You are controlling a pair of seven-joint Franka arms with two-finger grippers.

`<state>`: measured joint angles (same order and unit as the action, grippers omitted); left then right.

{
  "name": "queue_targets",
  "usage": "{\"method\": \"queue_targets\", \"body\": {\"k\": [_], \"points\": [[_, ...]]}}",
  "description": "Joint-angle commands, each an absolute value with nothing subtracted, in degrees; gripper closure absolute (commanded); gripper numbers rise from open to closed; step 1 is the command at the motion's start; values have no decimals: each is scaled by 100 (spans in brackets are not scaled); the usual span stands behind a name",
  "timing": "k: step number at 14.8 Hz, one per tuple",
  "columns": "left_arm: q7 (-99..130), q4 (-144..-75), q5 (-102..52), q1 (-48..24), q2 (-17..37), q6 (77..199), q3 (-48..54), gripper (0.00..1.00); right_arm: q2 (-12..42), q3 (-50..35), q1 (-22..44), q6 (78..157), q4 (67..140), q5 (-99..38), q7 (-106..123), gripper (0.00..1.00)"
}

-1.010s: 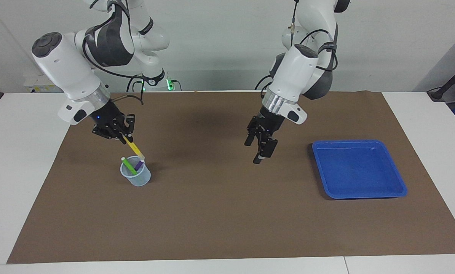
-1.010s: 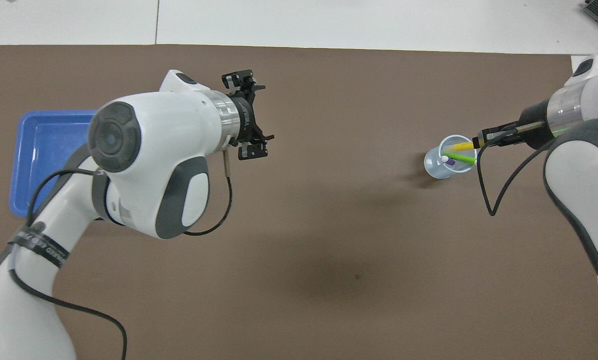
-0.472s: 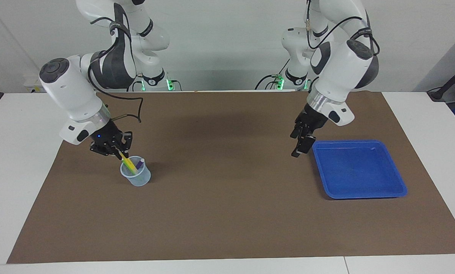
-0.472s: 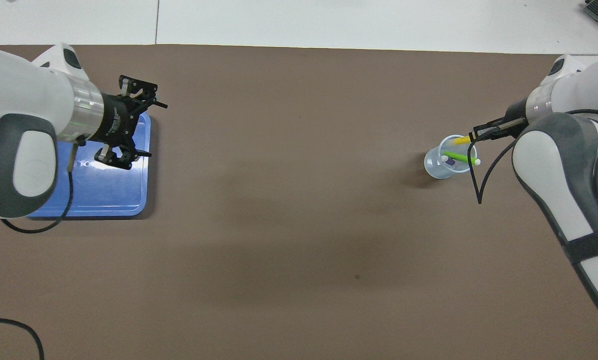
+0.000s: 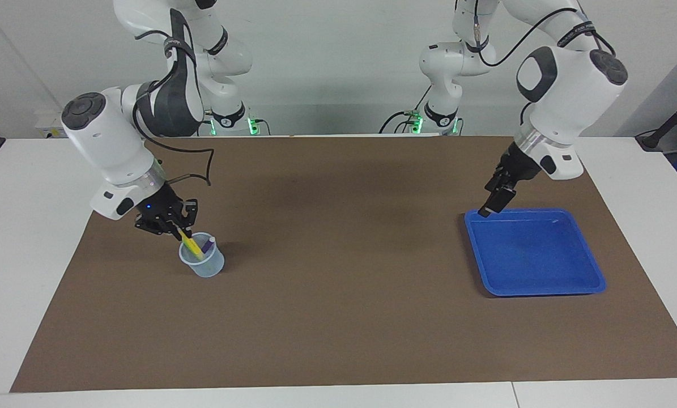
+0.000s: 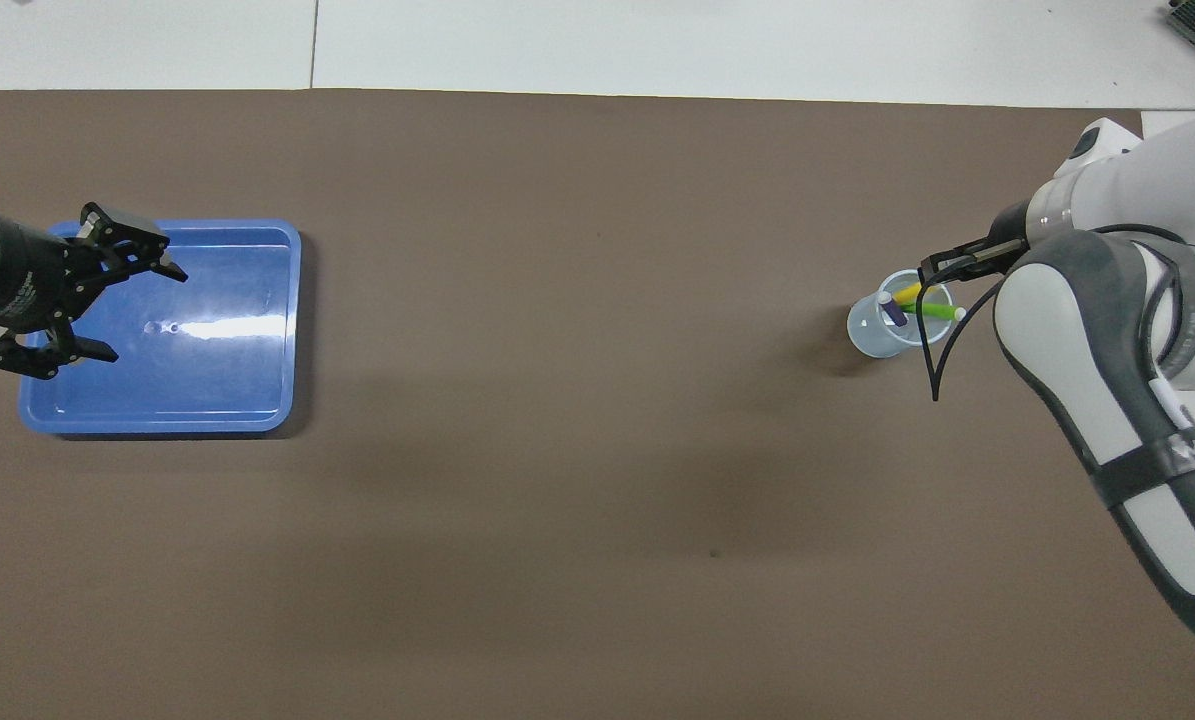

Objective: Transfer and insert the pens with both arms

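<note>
Two arms, a cup holding three pens, and a blue tray on a brown mat.

Facing view: clear cup (image 5: 202, 263) stands on the brown mat (image 5: 338, 317) toward the right arm's end of the table, holding the yellow pen (image 5: 190, 244), the purple pen (image 5: 208, 244) and a green pen that barely shows here. Right gripper (image 5: 175, 229) sits at the cup's rim by the yellow pen's upper end; whether its fingers clamp the pen cannot be told. Left gripper (image 5: 494, 202) hangs over the blue tray's (image 5: 542, 283) corner nearest the robots.

Overhead view: cup (image 6: 872, 335) shows the purple pen (image 6: 892, 309), yellow pen (image 6: 907, 293) and green pen (image 6: 935, 310) leaning inside. Right gripper (image 6: 942, 266) is just over the rim. Left gripper (image 6: 97, 300) has its fingers spread apart, nothing between them, over the tray (image 6: 257, 400).
</note>
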<state>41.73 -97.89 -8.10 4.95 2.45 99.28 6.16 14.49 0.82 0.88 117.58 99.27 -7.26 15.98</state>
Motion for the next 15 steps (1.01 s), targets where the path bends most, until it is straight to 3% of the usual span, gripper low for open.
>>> {"method": "queue_targets", "body": {"k": [1,9,15], "points": [[3414,-9835,-405,483,27,9476,659,0,1380,44,61,11734,9967,-598,1424,0],[486,-10037,606,369,-176,8842,817,0,871,114,35,10215,9291,-404,1116,0],[457,-10072,554,177,-237,8921,861,0,888,114,-9,9089,8306,-352,861,0]]}}
